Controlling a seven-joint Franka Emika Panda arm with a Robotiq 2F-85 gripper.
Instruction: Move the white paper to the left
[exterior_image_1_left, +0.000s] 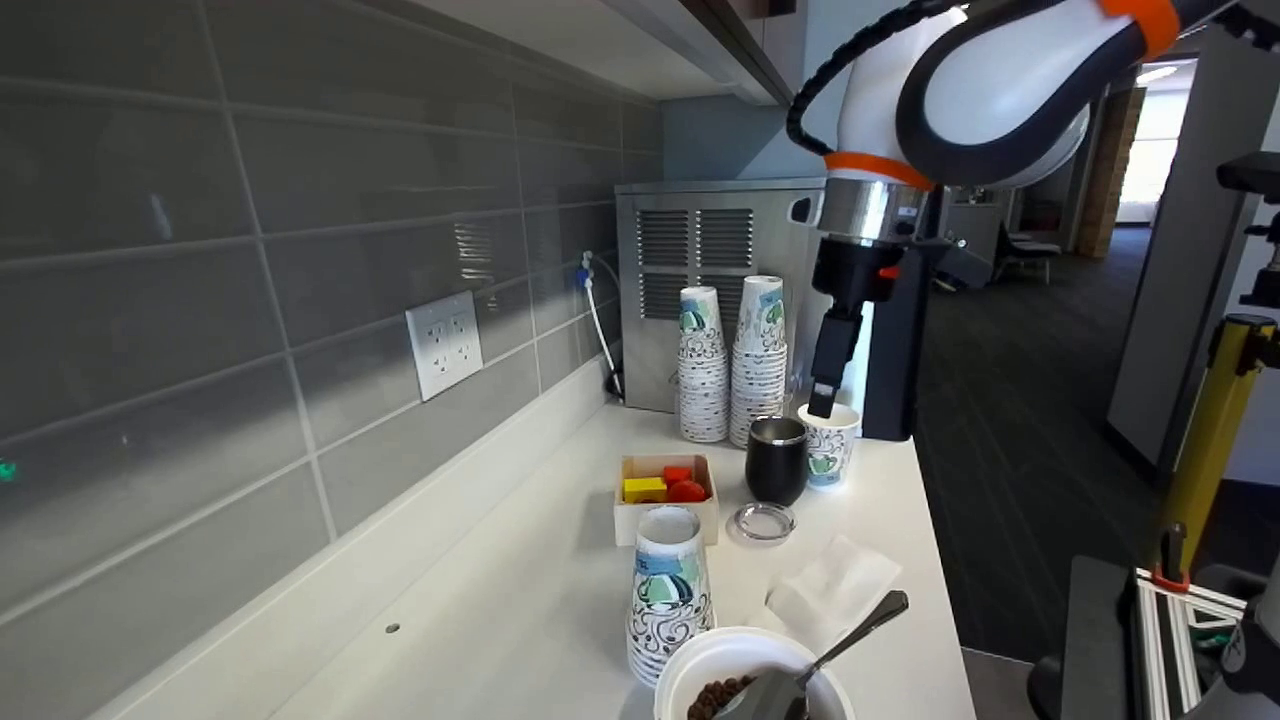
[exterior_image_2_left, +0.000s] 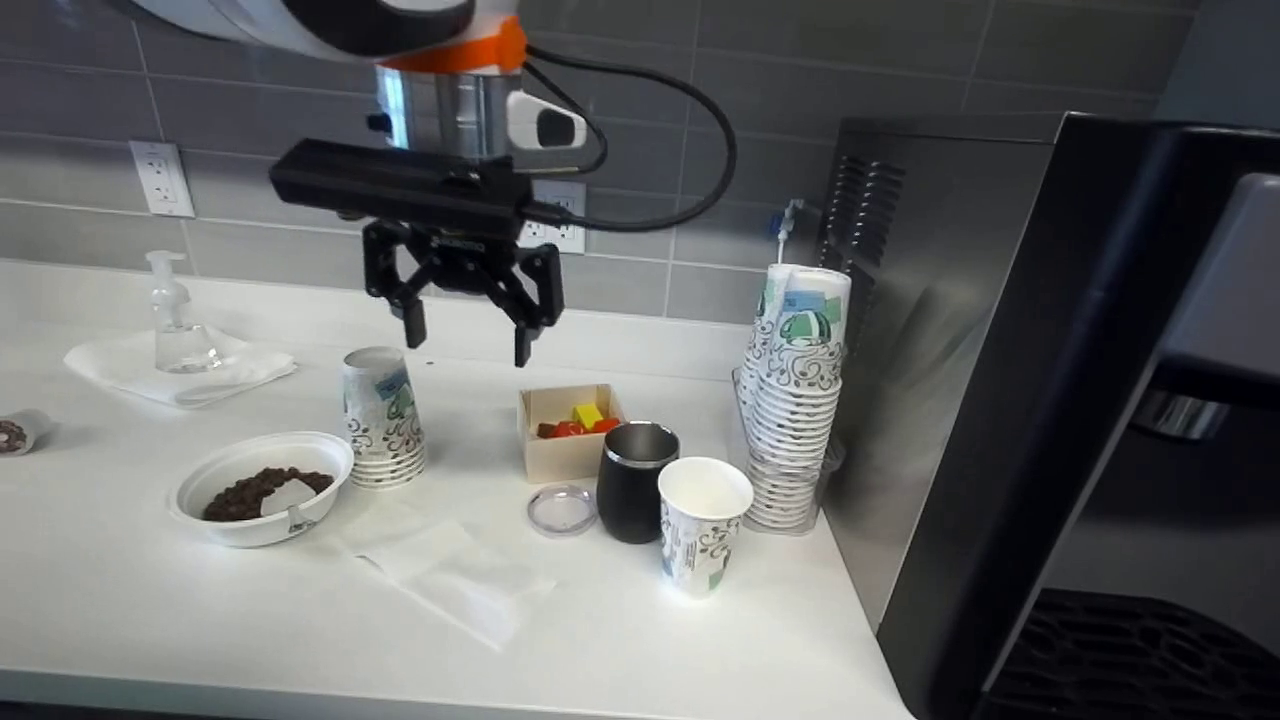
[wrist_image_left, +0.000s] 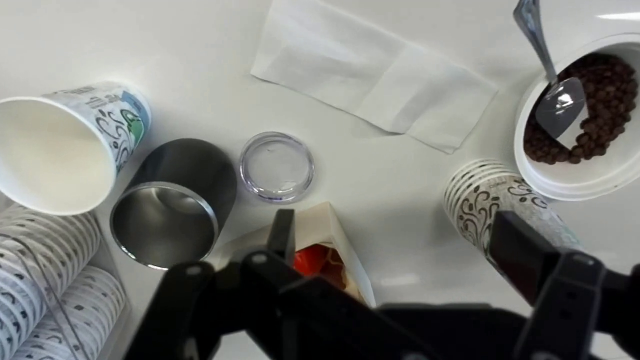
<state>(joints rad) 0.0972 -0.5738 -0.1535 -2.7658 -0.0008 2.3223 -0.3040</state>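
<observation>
The white paper lies flat and slightly creased on the white counter. It shows in both exterior views (exterior_image_1_left: 836, 590) (exterior_image_2_left: 455, 578) and at the top middle of the wrist view (wrist_image_left: 372, 72). My gripper hangs high above the counter with its fingers pointing down, apart from everything. It is open and empty, its two fingers wide apart in an exterior view (exterior_image_2_left: 468, 340) and in the wrist view (wrist_image_left: 400, 240). In the wrist view the paper lies beyond the fingertips, not between them. In an exterior view (exterior_image_1_left: 822, 400) only the gripper's side shows.
A white bowl (exterior_image_2_left: 262, 488) with a spoon and a short cup stack (exterior_image_2_left: 385, 418) stand beside the paper. A clear lid (exterior_image_2_left: 562, 509), small box (exterior_image_2_left: 570, 432), black tumbler (exterior_image_2_left: 636, 482) and paper cup (exterior_image_2_left: 703, 525) stand nearby. Tall cup stacks (exterior_image_2_left: 795, 400) stand by the metal machine (exterior_image_2_left: 940, 320).
</observation>
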